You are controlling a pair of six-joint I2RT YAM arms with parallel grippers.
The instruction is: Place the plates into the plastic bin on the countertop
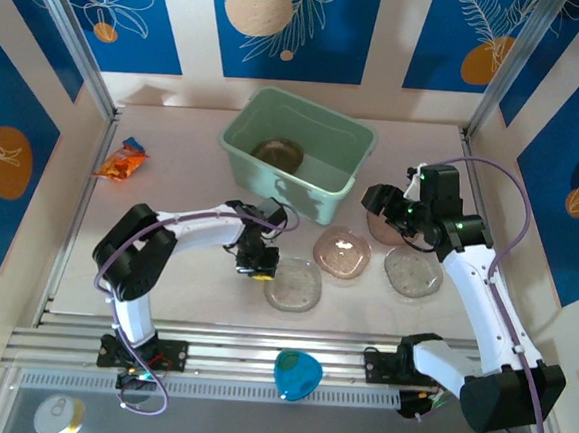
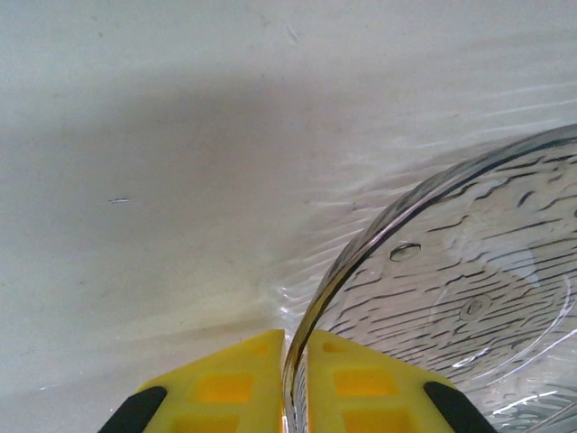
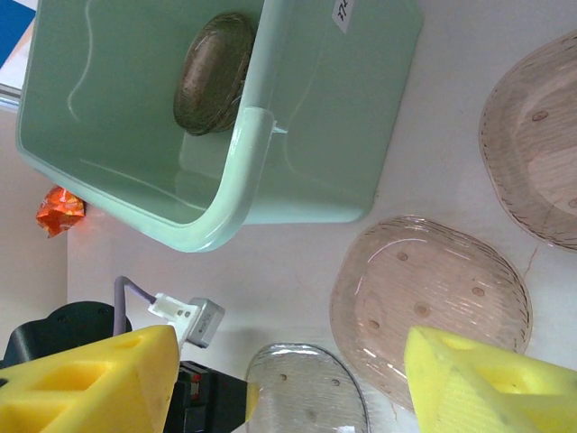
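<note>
Two yellow pads of the left gripper are pinching the rim of a clear plate resting on the countertop. The right gripper is hanging wide-jawed and empty over a pinkish plate. Beyond, the plastic bin is sitting upright, holding at least one brownish plate.

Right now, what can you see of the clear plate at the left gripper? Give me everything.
The clear plate is small, rounded-square and greyish-transparent. It looks like plastic, with a rippled texture, a few small dimples in its base and a raised rim. It is empty and looks intact. It sits open side up on the countertop, close beside a pinkish plate; whether the two touch I cannot tell. The left gripper pinches its rim between yellow pads, on the plate's left edge in the top view.
</note>
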